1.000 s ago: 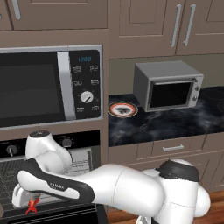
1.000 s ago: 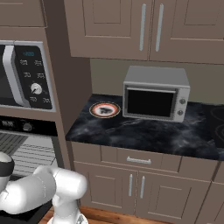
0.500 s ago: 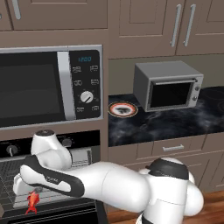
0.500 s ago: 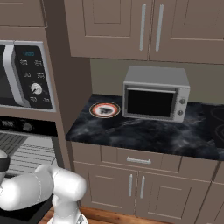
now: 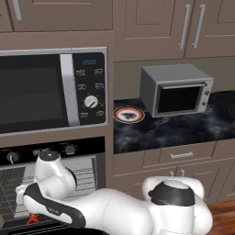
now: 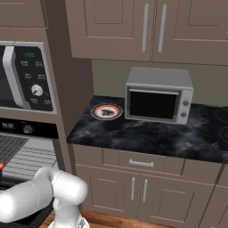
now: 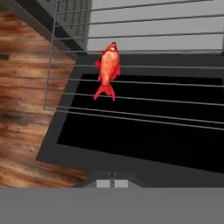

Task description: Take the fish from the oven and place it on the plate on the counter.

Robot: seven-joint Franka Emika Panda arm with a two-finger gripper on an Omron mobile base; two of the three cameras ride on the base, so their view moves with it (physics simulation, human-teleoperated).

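Gripper: closed, nothing held. In the hand view its tips are barely visible at the bottom edge, and the fish (image 7: pixel 108 69) lies well ahead of them.

Fish: red, lying on a wire rack (image 7: pixel 144 94) drawn out over the open oven door (image 7: pixel 144 140); head towards the oven, tail towards the wood floor (image 7: pixel 22 100). In the left base view a red speck of the fish (image 5: pixel 32 219) shows at the lower left, just below the arm (image 5: pixel 59 202), in front of the oven (image 5: pixel 50 153).

Oven: door down, racks visible inside, knobs on the panel above.

Microwave (image 5: pixel 50 92): directly above the oven, door shut.

Counter (image 5: pixel 179 126): right of the oven. The plate (image 5: pixel 128 114) sits at its left end, nothing on it. The toaster oven (image 5: pixel 176 89) stands just beside the plate to the right, door shut.
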